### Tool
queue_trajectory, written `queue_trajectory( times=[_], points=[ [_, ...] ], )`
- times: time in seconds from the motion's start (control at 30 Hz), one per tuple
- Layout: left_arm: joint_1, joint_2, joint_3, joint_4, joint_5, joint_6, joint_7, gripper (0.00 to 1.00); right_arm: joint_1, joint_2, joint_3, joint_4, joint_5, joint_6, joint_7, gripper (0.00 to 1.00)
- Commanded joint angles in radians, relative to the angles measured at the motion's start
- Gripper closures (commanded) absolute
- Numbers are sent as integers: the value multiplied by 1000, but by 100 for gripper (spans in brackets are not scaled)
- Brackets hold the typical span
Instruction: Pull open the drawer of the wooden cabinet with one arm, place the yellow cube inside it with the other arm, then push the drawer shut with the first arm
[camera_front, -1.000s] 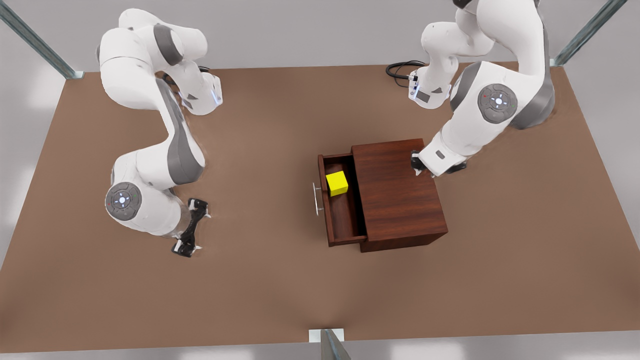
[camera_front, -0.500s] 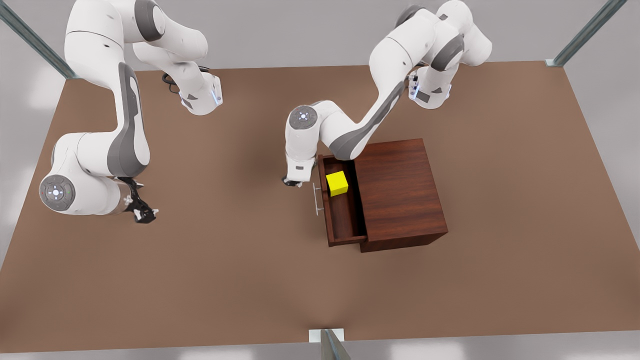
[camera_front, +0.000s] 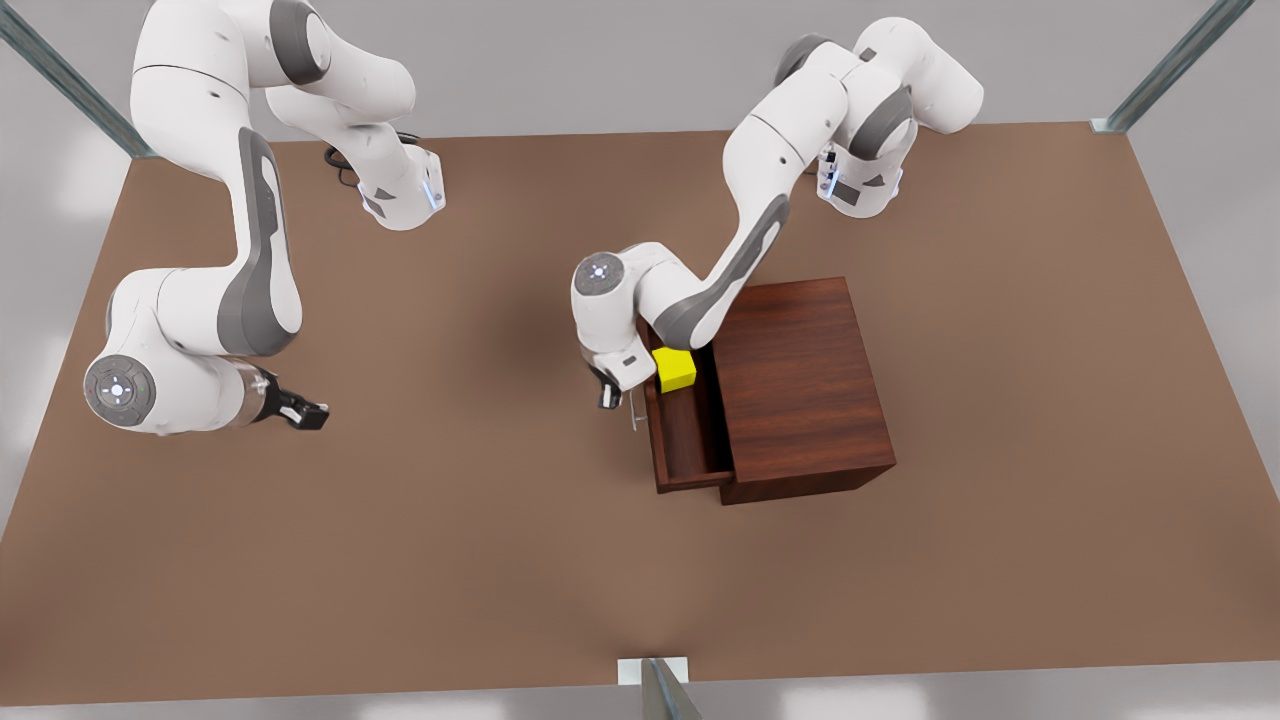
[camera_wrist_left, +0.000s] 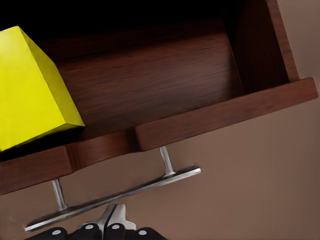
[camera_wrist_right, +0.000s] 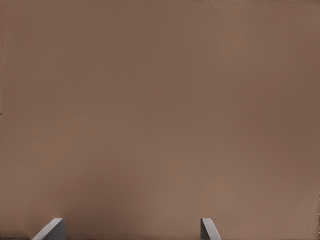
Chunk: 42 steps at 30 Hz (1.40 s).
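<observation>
The wooden cabinet (camera_front: 800, 380) stands mid-table with its drawer (camera_front: 685, 435) pulled out toward the front view's left. Inside the drawer, near its far end, sits the yellow cube (camera_front: 677, 370) (camera_wrist_left: 30, 90). My left gripper (camera_front: 608, 392) (camera_wrist_left: 115, 221) is shut, just in front of the silver bar handle (camera_front: 634, 412) (camera_wrist_left: 125, 192), with nothing between its fingers. Far off on the front view's left, my right gripper (camera_front: 305, 412) (camera_wrist_right: 131, 229) hangs open over bare table, and that arm waits.
The brown table (camera_front: 500, 560) has free room all around the cabinet. A black cable (camera_front: 340, 160) lies by the arm base at the back left. Metal frame posts (camera_front: 655, 685) stand at the table's edges.
My left gripper came from the cabinet's far side round to the drawer's front and closed in on the handle. My right gripper drew back to the front view's left. Drawer and cube stayed put.
</observation>
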Motion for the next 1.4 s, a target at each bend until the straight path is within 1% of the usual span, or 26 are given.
queue_trajectory(
  times=[0.0, 0.13, 0.23, 0.5, 0.57, 0.8, 0.93, 0.97, 1.0, 1.03, 1.07, 1.1, 1.13, 1.2, 1.23, 1.27, 1.3, 1.33, 1.37],
  points=[
    [5, -5, 2, 2, 13, -179, -315, 100, 0, -1, 0, 1, 0, -2, -346, 0],
    [39, -8, 11, 2, 10, -213, -220, 100, 0, -1, 0, 2, 0, -2, -343, 0],
    [50, -11, 18, 4, 13, -277, -169, 100, 2, -1, 0, 2, 0, -2, -343, 0],
    [53, -32, 60, 2, 11, -320, -43, 100, 2, -1, 0, 5, -1, 0, -342, 0],
    [55, -32, 62, 2, 11, -358, -10, 100, 2, -1, 0, 5, -1, -2, -343, 0],
    [73, -34, 71, 4, 7, -361, 40, 100, 2, 0, 0, 5, -3, 0, -342, 0],
    [58, -32, 41, 19, -48, -305, -25, 100, 2, 0, 0, 5, -3, 0, -343, 0],
    [58, -32, 38, 39, -76, -285, -23, 15, 2, 0, 0, 5, -3, 0, -345, 0],
    [62, -34, 36, 55, -94, -285, -13, 0, 2, 0, 0, 5, -3, 0, -346, 0],
    [82, -63, 36, 53, -101, -299, 64, 0, 2, 0, 0, 5, -3, -2, -345, 0],
    [107, -129, 36, 35, -131, -321, 183, 0, 2, 0, 0, 5, -1, 0, -345, 0],
    [194, -236, 37, 4, -215, -455, 518, 0, 2, 0, 0, 5, -3, 0, -346, 0],
    [260, -290, 39, -10, -248, -499, 681, 0, 2, 0, 0, 5, -3, 0, -346, 0],
    [524, -446, 44, -67, -372, -656, 1400, 0, 2, 0, 0, 5, -3, 0, -345, 0],
    [650, -483, 44, -65, -421, -742, 1760, 0, 2, 0, 0, 5, -3, 0, -343, 0],
    [719, -500, 47, -59, -412, -779, 2150, 0, 2, 0, 0, 5, -3, -2, -342, 0],
    [736, -502, 48, -54, -400, -779, 2288, 0, 2, 0, 0, 5, -3, 0, -343, 0],
    [717, -502, 34, -54, -306, -765, 2316, 0, 2, 0, 0, 5, -3, 0, -343, 0],
    [705, -500, 22, -59, -294, -704, 2405, 0, 2, 0, 0, 5, -3, 0, -343, 0]
  ],
)
